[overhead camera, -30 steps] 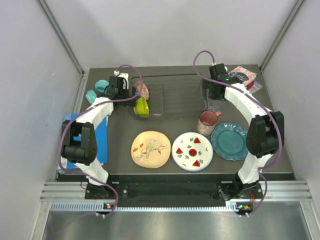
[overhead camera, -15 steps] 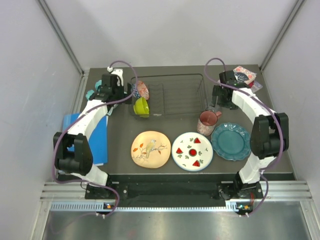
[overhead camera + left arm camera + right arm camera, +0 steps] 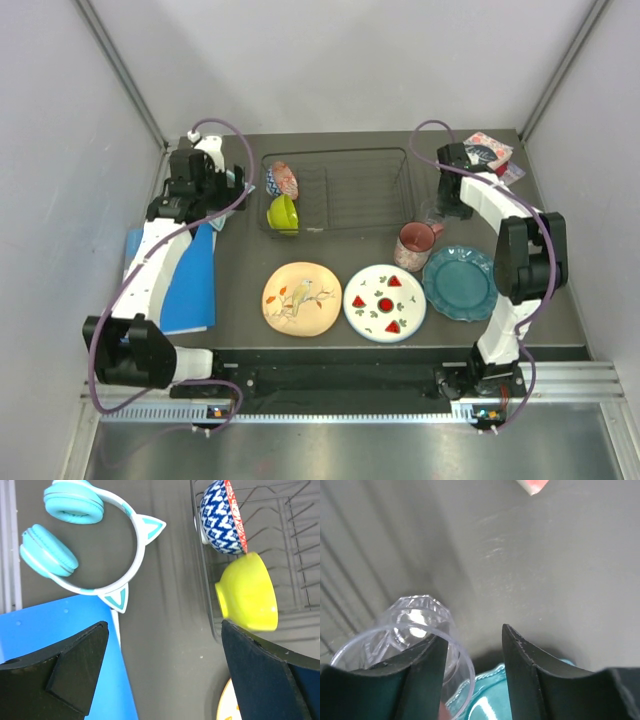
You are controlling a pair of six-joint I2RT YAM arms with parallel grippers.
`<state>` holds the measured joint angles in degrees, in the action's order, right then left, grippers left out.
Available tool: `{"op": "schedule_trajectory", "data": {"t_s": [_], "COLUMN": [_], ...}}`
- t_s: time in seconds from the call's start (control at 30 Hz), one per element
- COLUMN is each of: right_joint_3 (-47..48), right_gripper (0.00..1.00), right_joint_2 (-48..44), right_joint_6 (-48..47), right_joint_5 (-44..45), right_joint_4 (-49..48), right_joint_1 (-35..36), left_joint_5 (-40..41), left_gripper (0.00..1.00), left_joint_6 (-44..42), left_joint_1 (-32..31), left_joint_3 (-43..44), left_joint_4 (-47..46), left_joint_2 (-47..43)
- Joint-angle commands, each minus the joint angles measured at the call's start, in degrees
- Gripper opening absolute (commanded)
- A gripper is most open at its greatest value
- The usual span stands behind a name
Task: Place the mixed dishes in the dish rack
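Right gripper [image 3: 473,632], part-open, straddles the rim of the clear faceted glass tumbler [image 3: 415,615] beside the black wire dish rack [image 3: 360,190], upper right, likely for a rim pinch. Left gripper [image 3: 164,625]: wide, empty.

No legible text, brand, number or sign anywhere on the table. Only a dark scrawl on the cover of the floral-covered book [image 3: 488,150] in the far right corner, too small to read.
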<state>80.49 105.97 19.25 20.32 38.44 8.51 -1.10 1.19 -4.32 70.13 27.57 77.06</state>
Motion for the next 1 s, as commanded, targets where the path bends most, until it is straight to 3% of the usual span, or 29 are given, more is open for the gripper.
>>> {"op": "schedule_trajectory", "data": {"t_s": [0.0,0.13,0.4,0.53,0.57,0.63,0.77,0.8,0.97], "right_joint_3": [3.53,4.06,2.48,-1.02,-2.25,-8.03,-17.28,-20.34,-29.59], "right_gripper": [0.46,0.48,0.75,0.91,0.99,1.00,1.00,1.00,1.00], "right_joint_2": [0.20,-0.76,-5.50,-16.80,-19.81,-29.18,-40.83,-44.59,-50.52], "right_joint_6": [0.09,0.00,0.88,1.67,1.93,2.03,0.71,0.45,-0.26], "right_joint_5": [5.17,5.61,2.89,0.43,-0.62,-5.88,-11.27,-11.61,-23.79], "right_joint_4": [-0.20,0.67,1.38,2.34,2.08,-0.19,-2.57,-3.71,-14.95], "right_joint_1": [-1.92,-3.76,-3.68,-3.24,-3.24,-2.28,6.58,12.26,23.47], "left_joint_5": [-1.00,-3.02,-10.66,-14.44,-15.24,-17.86,-22.18,-22.97,-28.33], "left_gripper": [0.99,0.99,0.99,0.99,0.99,0.99,0.99,0.99,0.99], "left_joint_6": [-2.86,-2.86,-11.28,-19.02,-21.30,-23.42,-27.90,-28.43,-30.72], "left_joint_1": [0.19,0.19,0.19,0.19,0.19,0.19,0.10,0.10,-0.60], "left_joint_3": [-2.80,-3.77,-6.58,-8.25,-9.47,-10.79,-15.88,-16.60,-21.95], "left_joint_4": [1.43,1.96,6.43,11.27,11.97,14.34,16.81,17.16,15.95], "left_joint_2": [-3.66,-4.37,-5.60,-8.41,-9.02,-10.96,-14.21,-14.74,-16.67]}}
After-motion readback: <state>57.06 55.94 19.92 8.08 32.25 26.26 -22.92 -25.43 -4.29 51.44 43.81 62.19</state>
